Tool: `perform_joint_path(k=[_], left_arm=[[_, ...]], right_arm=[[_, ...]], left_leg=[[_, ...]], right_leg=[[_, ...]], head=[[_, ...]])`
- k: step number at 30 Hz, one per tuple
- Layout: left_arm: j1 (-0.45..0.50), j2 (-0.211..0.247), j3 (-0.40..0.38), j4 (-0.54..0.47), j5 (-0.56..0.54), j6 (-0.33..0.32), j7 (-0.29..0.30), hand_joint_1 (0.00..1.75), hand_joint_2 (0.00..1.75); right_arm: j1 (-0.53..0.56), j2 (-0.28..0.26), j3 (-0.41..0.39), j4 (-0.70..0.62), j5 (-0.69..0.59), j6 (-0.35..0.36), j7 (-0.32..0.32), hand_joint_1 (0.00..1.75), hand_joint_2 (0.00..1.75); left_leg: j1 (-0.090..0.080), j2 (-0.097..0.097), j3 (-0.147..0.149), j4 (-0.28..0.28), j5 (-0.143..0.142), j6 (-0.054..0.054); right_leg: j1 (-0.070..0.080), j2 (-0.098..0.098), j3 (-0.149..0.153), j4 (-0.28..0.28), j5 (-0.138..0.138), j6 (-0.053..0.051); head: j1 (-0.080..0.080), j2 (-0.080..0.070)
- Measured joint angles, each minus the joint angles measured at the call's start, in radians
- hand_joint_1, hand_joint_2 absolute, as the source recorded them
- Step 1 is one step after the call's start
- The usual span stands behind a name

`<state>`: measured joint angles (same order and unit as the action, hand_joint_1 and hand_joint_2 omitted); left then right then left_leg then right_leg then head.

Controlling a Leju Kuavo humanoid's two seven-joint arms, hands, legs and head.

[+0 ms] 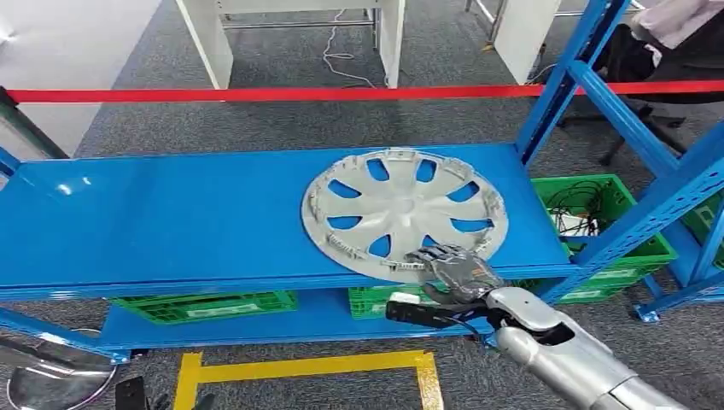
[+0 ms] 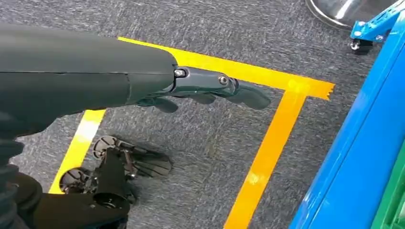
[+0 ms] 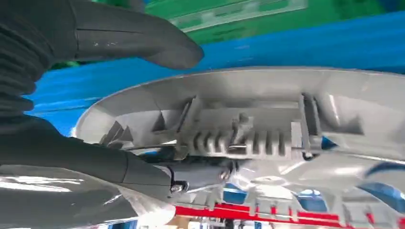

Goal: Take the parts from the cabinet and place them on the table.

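A silver-grey hubcap (image 1: pixel 401 209) lies flat, inner side up, on the upper blue shelf (image 1: pixel 171 222) of the cabinet, its near rim reaching the shelf's front edge. My right hand (image 1: pixel 452 266) is at that near rim. In the right wrist view its dark fingers (image 3: pixel 200 174) lie on the ribbed inner face of the hubcap (image 3: pixel 267 95). The thumb (image 3: pixel 143 38) is on the other side of the rim, with a narrow gap showing. My left hand (image 2: pixel 210 88) hangs over the carpet, fingers stretched out and holding nothing.
Blue uprights (image 1: pixel 632 128) frame the shelf's right end. Green crates (image 1: pixel 205 305) sit on the lower shelf, and another (image 1: pixel 598 213) holds cables. A red tape (image 1: pixel 256 94) runs behind the cabinet. Yellow floor tape (image 1: pixel 307 367) marks the carpet, and a person (image 1: pixel 674 26) sits far right.
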<state>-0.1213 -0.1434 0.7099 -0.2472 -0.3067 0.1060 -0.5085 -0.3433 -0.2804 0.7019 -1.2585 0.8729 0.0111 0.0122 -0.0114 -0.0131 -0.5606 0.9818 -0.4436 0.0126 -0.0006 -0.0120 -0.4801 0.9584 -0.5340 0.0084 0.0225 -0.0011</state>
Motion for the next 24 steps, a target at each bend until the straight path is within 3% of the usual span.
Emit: perform_joint_path(k=[4,24], left_arm=[[0.0,0.0,0.0,0.0,-0.001,-0.001,0.0,0.0,1.75],[0.0,0.0,0.002,0.0,-0.001,-0.002,-0.001,0.0,1.75]], right_arm=[[-0.042,-0.017,0.026,0.014,0.029,0.037,0.011,1.75,1.75],[-0.083,-0.025,0.079,0.03,0.062,0.045,0.018,1.75,1.75]], left_leg=[[0.0,0.0,0.0,0.001,0.001,0.001],[0.0,0.0,0.0,0.002,0.001,0.001]], right_leg=[[0.0,0.0,0.0,0.0,0.001,0.001],[0.0,0.0,0.001,0.0,0.001,0.002]], head=[[0.0,0.0],[0.0,0.0]])
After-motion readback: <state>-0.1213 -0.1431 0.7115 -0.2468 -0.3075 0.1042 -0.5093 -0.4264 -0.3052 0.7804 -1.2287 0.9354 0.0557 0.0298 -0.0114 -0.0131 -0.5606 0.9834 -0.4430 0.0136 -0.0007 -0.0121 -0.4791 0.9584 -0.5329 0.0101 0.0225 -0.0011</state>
